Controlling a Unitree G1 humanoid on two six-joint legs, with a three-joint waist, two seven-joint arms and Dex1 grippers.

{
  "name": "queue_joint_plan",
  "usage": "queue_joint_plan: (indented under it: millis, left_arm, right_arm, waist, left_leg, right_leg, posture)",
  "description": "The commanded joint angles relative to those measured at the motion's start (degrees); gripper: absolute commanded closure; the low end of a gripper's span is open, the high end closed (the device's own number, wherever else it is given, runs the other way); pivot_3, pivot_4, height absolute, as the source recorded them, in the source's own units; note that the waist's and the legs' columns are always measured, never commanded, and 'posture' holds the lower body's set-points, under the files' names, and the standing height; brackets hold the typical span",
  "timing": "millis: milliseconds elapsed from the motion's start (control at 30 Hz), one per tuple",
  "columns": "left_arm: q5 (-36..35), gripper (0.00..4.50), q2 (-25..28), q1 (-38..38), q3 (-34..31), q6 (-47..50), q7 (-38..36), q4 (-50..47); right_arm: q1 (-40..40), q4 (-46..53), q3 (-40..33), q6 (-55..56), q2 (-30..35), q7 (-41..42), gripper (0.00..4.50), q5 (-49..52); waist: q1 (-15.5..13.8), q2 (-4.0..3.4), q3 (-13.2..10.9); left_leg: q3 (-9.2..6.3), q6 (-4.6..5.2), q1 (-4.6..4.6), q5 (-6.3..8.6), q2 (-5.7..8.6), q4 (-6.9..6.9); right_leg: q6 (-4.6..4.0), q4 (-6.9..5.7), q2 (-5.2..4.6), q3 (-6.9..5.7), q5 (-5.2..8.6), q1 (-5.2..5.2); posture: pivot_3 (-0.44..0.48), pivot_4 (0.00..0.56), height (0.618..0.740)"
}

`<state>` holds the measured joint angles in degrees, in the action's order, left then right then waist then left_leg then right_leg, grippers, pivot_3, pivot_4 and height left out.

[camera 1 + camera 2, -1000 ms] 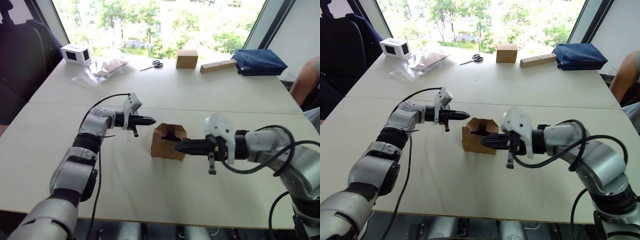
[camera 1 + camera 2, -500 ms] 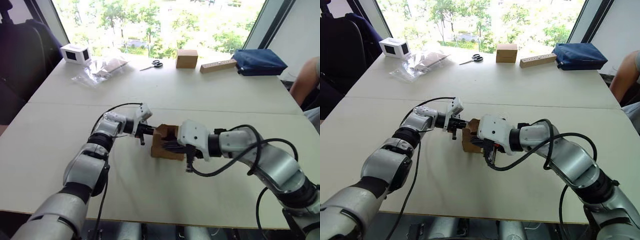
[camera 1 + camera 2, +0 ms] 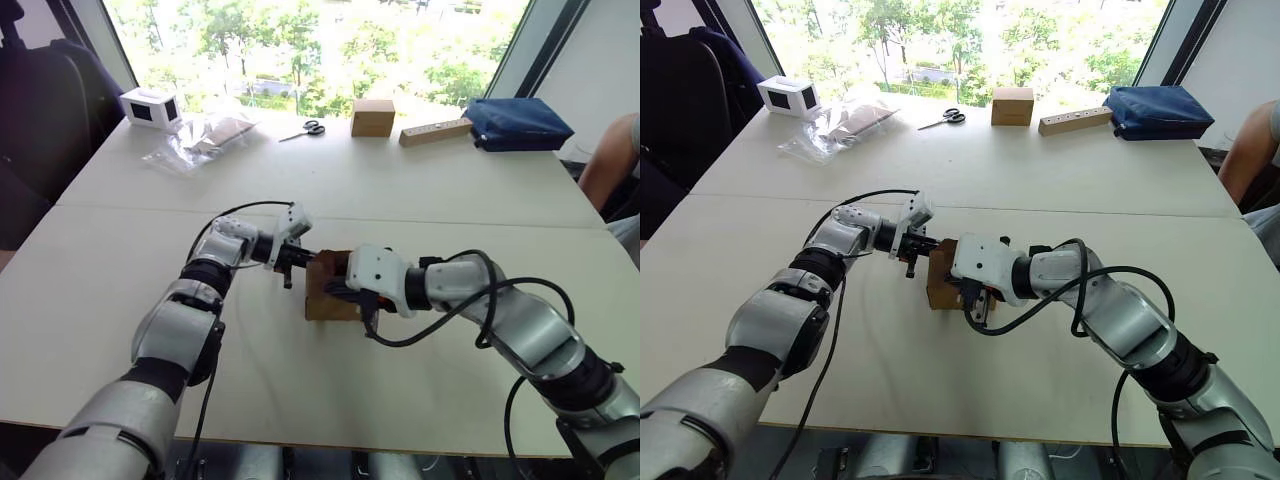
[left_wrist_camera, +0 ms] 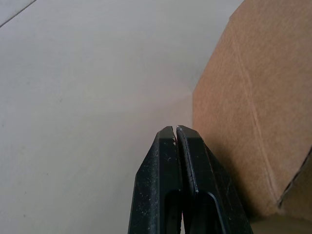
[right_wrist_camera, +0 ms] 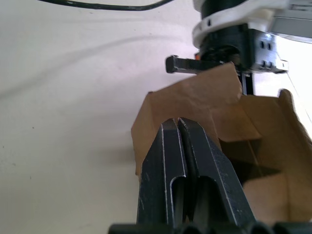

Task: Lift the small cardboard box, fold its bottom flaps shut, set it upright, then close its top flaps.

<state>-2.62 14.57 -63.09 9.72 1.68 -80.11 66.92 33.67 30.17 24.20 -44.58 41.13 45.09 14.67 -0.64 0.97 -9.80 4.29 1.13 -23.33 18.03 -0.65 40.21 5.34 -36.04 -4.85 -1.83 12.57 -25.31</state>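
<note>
since the earlier frame both arms had closed in on the small cardboard box (image 3: pixel 330 295), where before they hung apart from it on either side.

from the left eye view i saw the box standing on the white table (image 3: pixel 420 190) between the two arms, open side up. the left gripper (image 3: pixel 300 257) met its upper left edge, and the right gripper (image 3: pixel 345 290) lay against its near right part.

the right eye view gave me the same. well behind the box, along the window edge, lay the scissors (image 3: pixel 942 119), a squarer brown box (image 3: pixel 1013 105) and a long tan bar (image 3: pixel 1075 121).

through the left wrist view my left gripper's fingers (image 4: pixel 168 180) were pressed together on nothing, their tips just beside the box's side wall (image 4: pixel 248 122).

through the right wrist view the right gripper's fingers (image 5: pixel 168 175) were also clenched empty, lying over the box's near wall, its inside open with a flap (image 5: pixel 204 90) standing up on the far side.
</note>
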Motion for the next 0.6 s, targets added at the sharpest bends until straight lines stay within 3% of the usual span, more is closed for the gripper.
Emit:
queue_joint_plan:
  millis: [33,400,600]
  left_arm:
    - [-0.01,4.43,-0.14,-1.45,-1.29,-0.77,-0.51,-0.57]
    - [-0.26,4.43,0.86,-0.56,-2.44,-1.13,2.54,-0.87]
    - [-3.99,4.43,6.28,-0.8,-9.5,0.1,8.61,-2.4]
  right_arm:
    - [0.26,-0.42,-0.72,1.31,-0.66,0.62,4.5,-0.96]
    - [0.58,-3.49,-1.52,2.09,-2.09,2.09,4.5,-1.79]
    - [1.0,-2.87,-3.72,1.83,-2.03,3.02,4.5,-0.6]
  waist:
    - [0.03,0.0,0.0]
    - [0.06,0.0,0.0]
    - [0.38,0.0,0.0]
  left_leg:
    - [-0.01,0.0,0.0,0.0,0.0,0.0]
    - [-0.01,0.0,0.0,0.0,-0.01,0.0]
    - [-0.05,0.0,0.0,0.0,-0.04,0.0]
  right_leg:
    - [0.0,0.0,0.0,0.0,0.0,0.0]
    - [0.0,-0.01,0.01,0.0,0.0,-0.01]
    - [0.0,-0.01,0.01,0.0,0.0,-0.02]
  posture:
    - [0.0,0.15,0.74]
    - [0.0,0.15,0.74]
    - [0.0,0.15,0.74]
